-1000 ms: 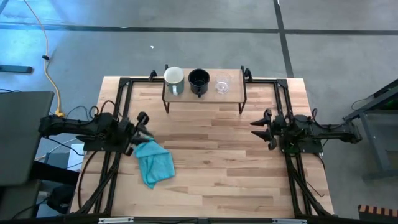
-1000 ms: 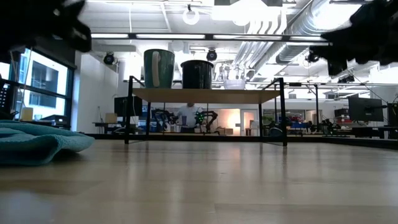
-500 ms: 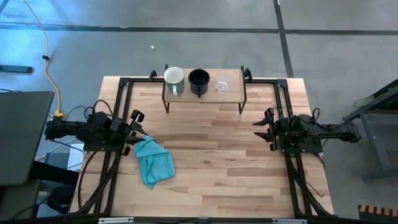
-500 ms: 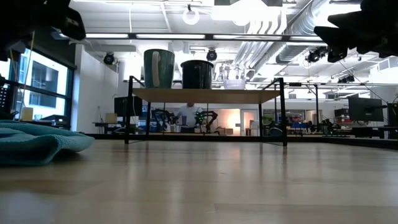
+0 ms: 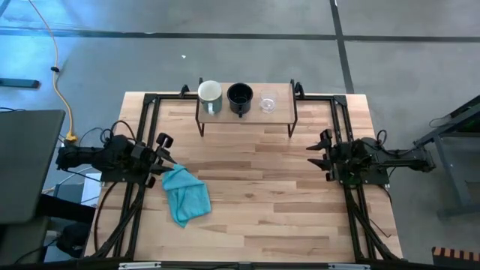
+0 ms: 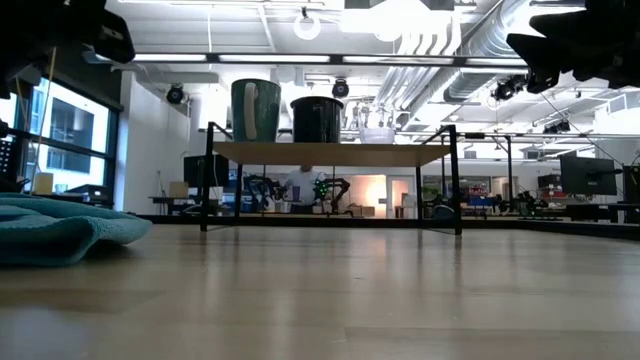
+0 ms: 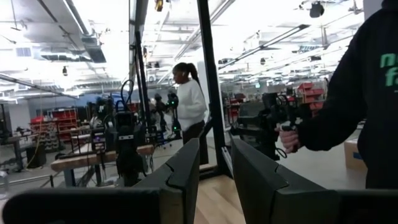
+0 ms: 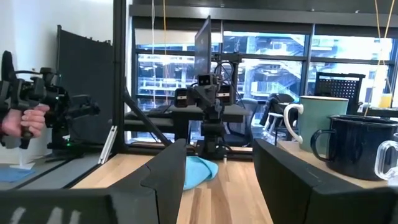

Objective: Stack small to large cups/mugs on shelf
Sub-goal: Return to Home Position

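The shelf (image 5: 245, 107) stands at the table's far middle on thin dark legs. On it stand, in a row from left to right, a green mug (image 5: 209, 92), a black mug (image 5: 240, 94) and a small clear glass cup (image 5: 268, 102). They also show in the low view: green mug (image 6: 256, 110), black mug (image 6: 317, 119), glass cup (image 6: 378, 133). My left gripper (image 5: 165, 153) is open and empty at the table's left edge, beside the teal cloth. My right gripper (image 5: 325, 154) is open and empty at the table's right edge, and its wrist view shows the mugs (image 8: 320, 121).
A crumpled teal cloth (image 5: 186, 193) lies on the table at the near left, just right of my left gripper. The wooden tabletop (image 5: 255, 195) lies bare between the arms. People stand in the room beyond the table (image 7: 186, 102).
My left gripper has drawn back toward the table's left edge and risen a little. My right gripper has drawn back slightly toward the table's right edge. The mugs, glass cup and cloth have stayed in place.
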